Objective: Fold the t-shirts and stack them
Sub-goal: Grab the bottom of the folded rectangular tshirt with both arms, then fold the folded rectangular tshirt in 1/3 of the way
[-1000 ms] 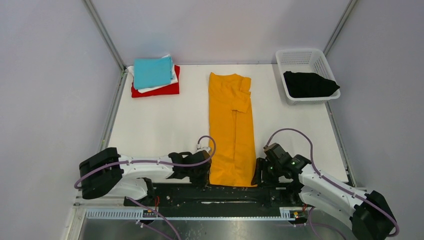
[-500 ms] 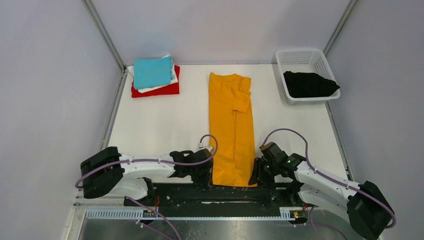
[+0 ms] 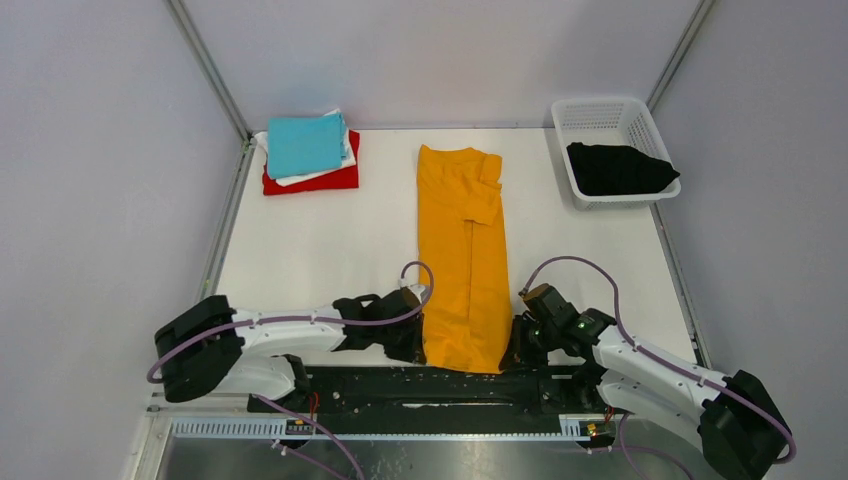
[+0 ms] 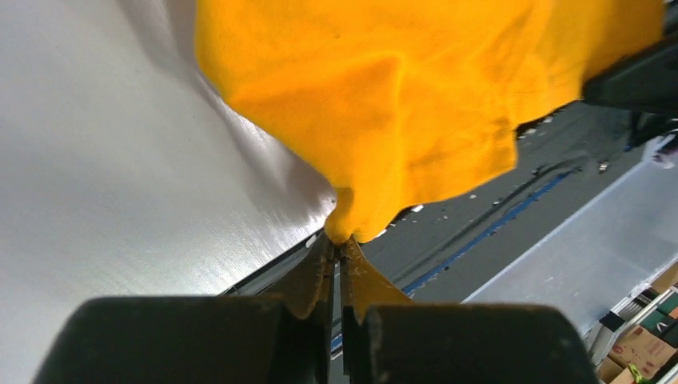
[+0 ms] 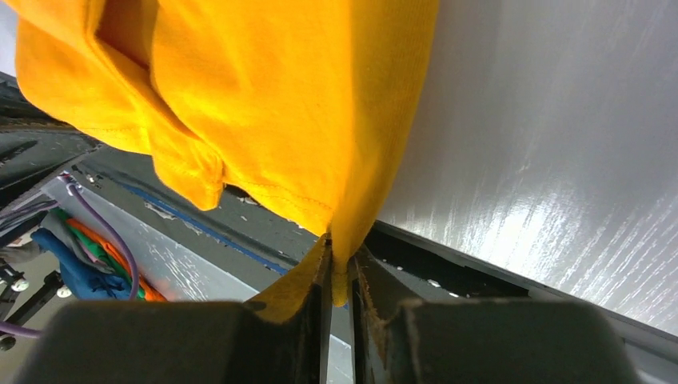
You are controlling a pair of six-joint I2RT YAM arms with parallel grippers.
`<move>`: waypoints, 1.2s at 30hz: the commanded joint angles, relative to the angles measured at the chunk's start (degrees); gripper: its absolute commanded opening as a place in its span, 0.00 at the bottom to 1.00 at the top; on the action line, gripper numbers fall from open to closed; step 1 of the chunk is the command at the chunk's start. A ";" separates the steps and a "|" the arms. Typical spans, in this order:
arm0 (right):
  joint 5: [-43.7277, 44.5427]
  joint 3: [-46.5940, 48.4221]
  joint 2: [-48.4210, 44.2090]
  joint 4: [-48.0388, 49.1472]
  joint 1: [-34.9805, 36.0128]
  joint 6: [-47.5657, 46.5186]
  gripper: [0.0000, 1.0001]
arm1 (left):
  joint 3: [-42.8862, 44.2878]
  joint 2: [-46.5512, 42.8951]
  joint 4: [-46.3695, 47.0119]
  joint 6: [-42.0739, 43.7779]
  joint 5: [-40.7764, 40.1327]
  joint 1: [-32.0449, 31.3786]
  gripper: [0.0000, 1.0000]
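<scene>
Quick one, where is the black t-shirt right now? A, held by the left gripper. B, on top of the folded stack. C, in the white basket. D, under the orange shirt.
C: the black t-shirt lies inside the white basket at the far right corner, while the left gripper and right gripper are both shut on the near hem of the orange-yellow t-shirt.

Top view: high, behind arm bases, looks down and forward over whole table, far off. Left wrist view: very close, sights along left gripper to shirt hem. Right wrist view: same, along right gripper. All three share shirt's near hem, table's near edge.
</scene>
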 commanded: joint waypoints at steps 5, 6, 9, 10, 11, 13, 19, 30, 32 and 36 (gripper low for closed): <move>1.60 3.86 -5.69 -1.19 0.59 0.44 0.12 | -0.33 -10.81 6.73 4.29 -4.81 1.53 0.00; 2.24 4.29 -6.18 -0.37 0.58 0.64 0.12 | 0.03 -10.57 7.16 4.63 -4.73 2.24 0.00; 6.23 6.57 -5.66 2.16 0.51 0.66 0.11 | 1.87 -9.31 7.87 5.56 -4.51 5.69 0.00; 7.56 7.58 -4.90 3.43 0.43 0.64 0.11 | 2.33 -9.08 9.31 5.82 -4.24 7.02 0.00; 8.76 8.63 -3.92 4.87 0.31 0.51 0.11 | 3.00 -8.64 11.24 6.09 -4.25 8.68 0.00; 11.28 11.58 -1.42 7.03 -0.60 -0.52 0.11 | 4.99 -7.63 12.51 6.72 -5.13 11.08 0.00; 9.69 19.71 9.31 13.08 -9.97 -4.19 0.09 | 11.57 -1.59 14.13 9.66 -5.62 20.35 0.00; 8.35 36.24 31.89 18.52 -19.75 -9.79 0.09 | 32.08 21.48 10.82 13.12 1.06 30.44 0.00; 7.92 38.74 35.58 19.58 -21.00 -10.33 0.11 | 34.25 23.94 10.40 13.03 1.80 32.15 0.00; 5.67 44.56 42.93 18.94 -23.06 -11.01 0.16 | 37.68 27.57 8.39 13.29 2.14 34.92 0.00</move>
